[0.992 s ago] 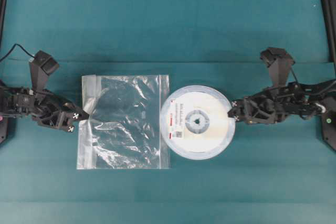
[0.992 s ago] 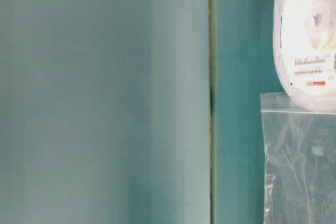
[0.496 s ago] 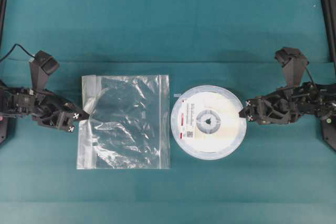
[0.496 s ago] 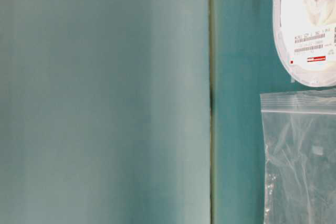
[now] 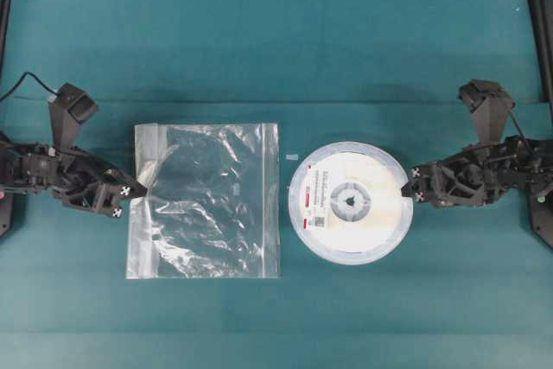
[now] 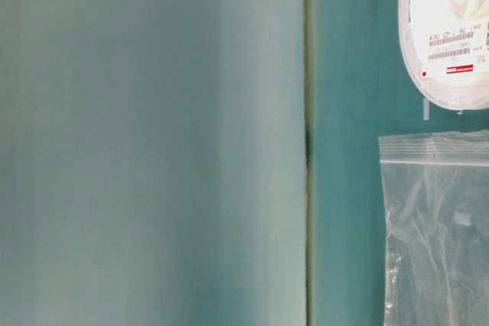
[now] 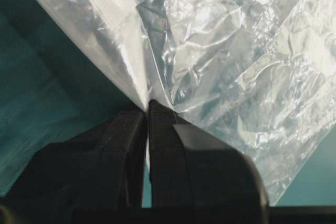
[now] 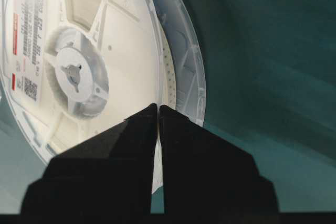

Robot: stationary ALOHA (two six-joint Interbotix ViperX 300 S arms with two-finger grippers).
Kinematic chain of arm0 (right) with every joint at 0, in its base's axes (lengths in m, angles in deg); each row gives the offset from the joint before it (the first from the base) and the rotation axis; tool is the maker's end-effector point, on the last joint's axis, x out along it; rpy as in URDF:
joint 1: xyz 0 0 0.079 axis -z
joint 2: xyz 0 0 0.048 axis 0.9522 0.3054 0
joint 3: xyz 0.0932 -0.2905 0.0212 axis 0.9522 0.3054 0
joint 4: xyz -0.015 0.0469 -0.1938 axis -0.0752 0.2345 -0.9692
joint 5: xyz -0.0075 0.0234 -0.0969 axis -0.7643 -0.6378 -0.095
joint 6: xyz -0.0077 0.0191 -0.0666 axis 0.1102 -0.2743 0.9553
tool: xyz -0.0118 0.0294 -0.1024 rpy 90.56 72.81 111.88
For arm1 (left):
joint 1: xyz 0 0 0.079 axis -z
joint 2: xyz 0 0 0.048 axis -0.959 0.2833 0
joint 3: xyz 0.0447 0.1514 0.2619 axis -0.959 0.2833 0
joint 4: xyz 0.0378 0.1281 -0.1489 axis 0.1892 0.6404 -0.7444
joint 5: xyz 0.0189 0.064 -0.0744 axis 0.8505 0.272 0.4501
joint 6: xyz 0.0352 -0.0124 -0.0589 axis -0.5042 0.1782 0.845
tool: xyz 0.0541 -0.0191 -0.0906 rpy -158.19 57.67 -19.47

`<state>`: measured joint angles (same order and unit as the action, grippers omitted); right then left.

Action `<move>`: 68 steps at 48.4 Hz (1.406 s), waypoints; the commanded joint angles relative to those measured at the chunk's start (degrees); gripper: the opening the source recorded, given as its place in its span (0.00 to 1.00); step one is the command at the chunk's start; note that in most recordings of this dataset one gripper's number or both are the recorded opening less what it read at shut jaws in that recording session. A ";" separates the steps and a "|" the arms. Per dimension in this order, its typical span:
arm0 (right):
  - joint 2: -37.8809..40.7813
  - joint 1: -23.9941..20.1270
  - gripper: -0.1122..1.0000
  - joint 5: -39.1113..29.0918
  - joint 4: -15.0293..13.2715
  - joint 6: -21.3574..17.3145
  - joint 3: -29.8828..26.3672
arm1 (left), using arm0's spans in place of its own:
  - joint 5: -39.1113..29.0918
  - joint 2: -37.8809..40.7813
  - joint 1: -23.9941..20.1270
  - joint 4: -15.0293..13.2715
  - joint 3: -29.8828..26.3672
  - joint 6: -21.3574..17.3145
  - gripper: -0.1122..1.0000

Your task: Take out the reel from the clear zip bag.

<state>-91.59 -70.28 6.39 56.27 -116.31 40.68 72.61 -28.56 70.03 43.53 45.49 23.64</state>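
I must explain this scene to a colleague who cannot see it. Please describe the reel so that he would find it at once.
On the teal table, look right of the middle, just past the clear zip bag and apart from it. There the reel is pinched at its outer rim by the right gripper. It is the only round thing: a flat white disc with a hub hole and a small label with red marks.

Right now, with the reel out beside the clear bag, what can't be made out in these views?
- Label print on the flat round white plastic reel: too small overhead, cut off at table level.
- The crinkly transparent zip bag: its far side cropped at table level.
- The small pale scrap between them: too small to identify.
- Both arms: outside the table-level view.
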 commanded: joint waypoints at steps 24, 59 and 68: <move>-0.35 0.00 0.12 0.18 0.09 -0.26 -0.35 | -0.35 0.18 0.18 0.18 -1.14 0.00 0.07; -1.58 0.00 0.93 0.53 -0.18 -0.09 -0.79 | -2.81 -0.09 0.18 0.18 -2.29 -0.53 0.07; -1.58 0.00 0.93 0.62 -0.26 0.00 -0.79 | -2.81 -1.14 0.18 0.18 -2.55 -0.88 0.13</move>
<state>-92.73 -70.28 6.65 56.18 -116.22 40.68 69.53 -29.09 70.12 43.53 43.56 22.93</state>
